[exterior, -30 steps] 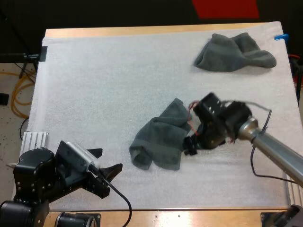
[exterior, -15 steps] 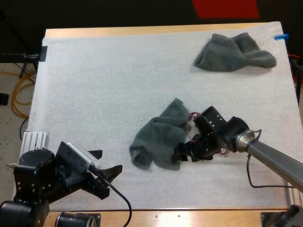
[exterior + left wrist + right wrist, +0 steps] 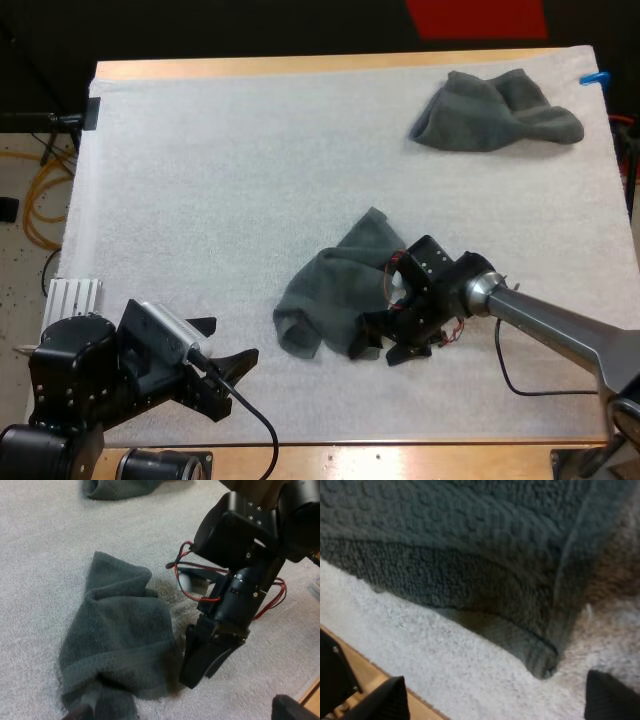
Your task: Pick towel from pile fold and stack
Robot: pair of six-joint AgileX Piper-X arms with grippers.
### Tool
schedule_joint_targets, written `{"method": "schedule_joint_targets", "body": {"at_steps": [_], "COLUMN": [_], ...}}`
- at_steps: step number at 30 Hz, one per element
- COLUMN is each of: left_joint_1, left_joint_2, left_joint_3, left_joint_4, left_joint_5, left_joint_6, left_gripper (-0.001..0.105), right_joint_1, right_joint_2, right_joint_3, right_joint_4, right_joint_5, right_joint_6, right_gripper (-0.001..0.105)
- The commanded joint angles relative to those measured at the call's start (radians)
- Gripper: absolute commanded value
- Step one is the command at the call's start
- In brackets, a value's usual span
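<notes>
Mat: I saw the white mat (image 3: 230, 180) covering nearly the whole table.
Table: its wooden edge (image 3: 300, 66) showed along the far side.
Floor: a yellow cable (image 3: 40, 205) lay looped left of the table.
Ribbed block: a white ribbed block (image 3: 72, 297) sat at the mat's near left corner.

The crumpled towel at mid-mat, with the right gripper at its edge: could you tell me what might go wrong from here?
1. The right gripper stands open and low at the towel's near corner, which lies flat on the mat; it may scrape the mat or miss the cloth.
2. The towel is bunched in overlapping folds, so a pinch might catch several layers and hinder unfolding.
</notes>
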Motion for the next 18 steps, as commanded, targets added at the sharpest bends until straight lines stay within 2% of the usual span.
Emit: {"method": "schedule_joint_targets", "body": {"at_steps": [1,6,8,13,18], "left_joint_1": [-0.002,-0.002,-0.002,-0.002,-0.002], "left_joint_2": [0.000,0.000,0.000,0.000,0.000], "left_joint_3": [-0.007,-0.007,-0.007,-0.007,-0.007], "left_joint_4": [0.004,0.004,0.004,0.004,0.004], "left_joint_5": [0.009,0.009,0.009,0.009,0.009], "left_joint_6": [-0.008,-0.008,-0.008,-0.008,-0.008], "left_gripper": [0.067,0.067,0.067,0.067,0.067], "right_joint_1": [0.001,0.001,0.001,0.001,0.001], "right_joint_2": [0.011,0.056,0.071,0.089,0.089], "right_joint_3": [0.000,0.000,0.000,0.000,0.000], "right_joint_4": [-0.020,-0.089,-0.112,-0.147,-0.197], "right_joint_5": [-0.032,-0.029,-0.028,0.002,0.097], "right_joint_6": [0.019,0.084,0.109,0.139,0.145], "right_gripper": [0.071,0.071,0.066,0.036,0.016]}}
